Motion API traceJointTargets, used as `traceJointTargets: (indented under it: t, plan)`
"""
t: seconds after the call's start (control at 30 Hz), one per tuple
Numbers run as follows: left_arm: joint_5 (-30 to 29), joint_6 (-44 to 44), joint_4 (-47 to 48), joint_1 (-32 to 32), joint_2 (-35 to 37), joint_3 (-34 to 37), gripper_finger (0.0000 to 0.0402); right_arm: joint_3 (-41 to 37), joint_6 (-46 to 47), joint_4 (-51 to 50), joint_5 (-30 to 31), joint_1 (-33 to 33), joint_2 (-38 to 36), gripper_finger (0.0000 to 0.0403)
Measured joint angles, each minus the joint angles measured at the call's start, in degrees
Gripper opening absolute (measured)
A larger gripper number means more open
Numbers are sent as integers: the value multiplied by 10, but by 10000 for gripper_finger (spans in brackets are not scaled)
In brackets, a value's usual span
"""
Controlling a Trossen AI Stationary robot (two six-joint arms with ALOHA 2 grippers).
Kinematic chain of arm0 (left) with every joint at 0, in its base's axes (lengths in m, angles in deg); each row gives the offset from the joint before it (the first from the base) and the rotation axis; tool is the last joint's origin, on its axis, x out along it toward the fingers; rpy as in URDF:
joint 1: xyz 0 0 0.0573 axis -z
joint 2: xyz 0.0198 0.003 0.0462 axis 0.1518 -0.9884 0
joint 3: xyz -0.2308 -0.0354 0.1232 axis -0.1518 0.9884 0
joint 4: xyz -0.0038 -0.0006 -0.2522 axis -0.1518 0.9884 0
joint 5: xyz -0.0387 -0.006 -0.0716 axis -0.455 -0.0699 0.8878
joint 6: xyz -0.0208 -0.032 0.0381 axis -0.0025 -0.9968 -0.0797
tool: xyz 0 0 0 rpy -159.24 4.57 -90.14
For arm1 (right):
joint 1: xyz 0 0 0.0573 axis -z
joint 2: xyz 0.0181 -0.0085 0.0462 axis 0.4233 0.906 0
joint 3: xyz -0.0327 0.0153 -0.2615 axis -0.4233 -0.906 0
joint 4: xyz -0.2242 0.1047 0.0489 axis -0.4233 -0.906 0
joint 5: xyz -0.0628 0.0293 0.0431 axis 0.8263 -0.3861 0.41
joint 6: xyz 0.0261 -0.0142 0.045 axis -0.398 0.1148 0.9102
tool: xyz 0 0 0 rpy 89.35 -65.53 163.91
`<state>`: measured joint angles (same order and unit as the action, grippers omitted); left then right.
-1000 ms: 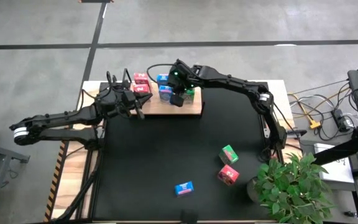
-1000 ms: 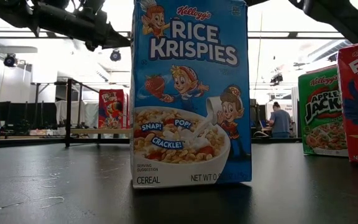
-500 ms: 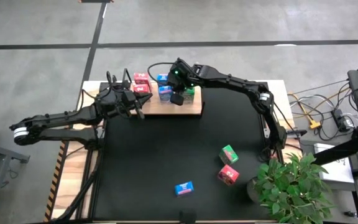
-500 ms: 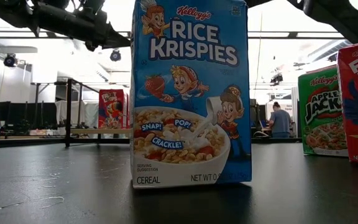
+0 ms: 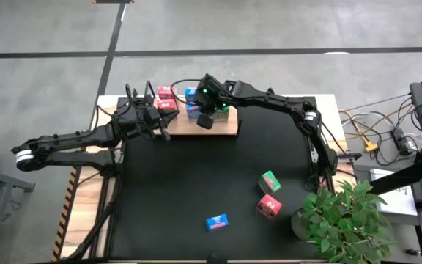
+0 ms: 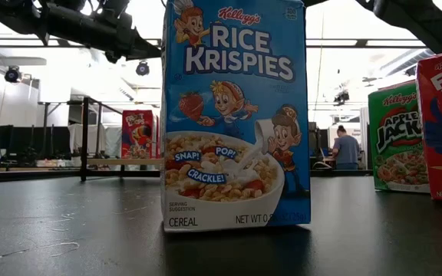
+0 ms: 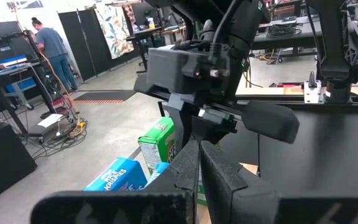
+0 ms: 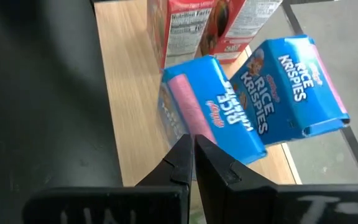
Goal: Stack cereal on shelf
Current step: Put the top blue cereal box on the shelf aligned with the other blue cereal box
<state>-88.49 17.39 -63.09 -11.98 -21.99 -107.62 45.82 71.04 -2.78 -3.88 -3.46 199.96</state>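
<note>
High view: the shelf (image 5: 222, 126), a light wooden board, lies at the far edge of the black mat (image 5: 196, 183). Two pink-red boxes (image 5: 166, 98) stand at its left end, two blue boxes (image 5: 193, 103) near its middle, and a green box (image 5: 228, 111) just right of them. The right gripper (image 5: 205, 119) hangs over the shelf's front edge, just in front of the blue and green boxes. The left gripper (image 5: 160, 119) sits at the shelf's left end, beside the pink-red boxes.

Right wrist view: the right gripper's fingers (image 8: 180, 163) are pressed together with nothing between them. Beyond the fingertips, two blue boxes lie tilted on the board, with pink-red boxes farther along it.

Left wrist view: the left gripper's fingers (image 7: 188, 168) are also pressed together and hold nothing. The right gripper hangs just ahead, with a green box and a blue box below it.

Three boxes stand apart on the near part of the mat: a loose green box (image 5: 269, 180), a loose pink-red box (image 5: 269, 206) just in front of it, and a loose blue box (image 5: 216, 221) to their left.

Low view: the loose blue box fills the centre, upright on the mat. The loose green and pink-red boxes stand at the right edge.
</note>
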Motion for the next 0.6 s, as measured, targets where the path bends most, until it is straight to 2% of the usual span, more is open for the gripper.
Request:
traceJointTargets:
  t: [0.6]
  plan:
    - [0,0,3,0,0,0,0,0,-22,117,2,-2,38,9]
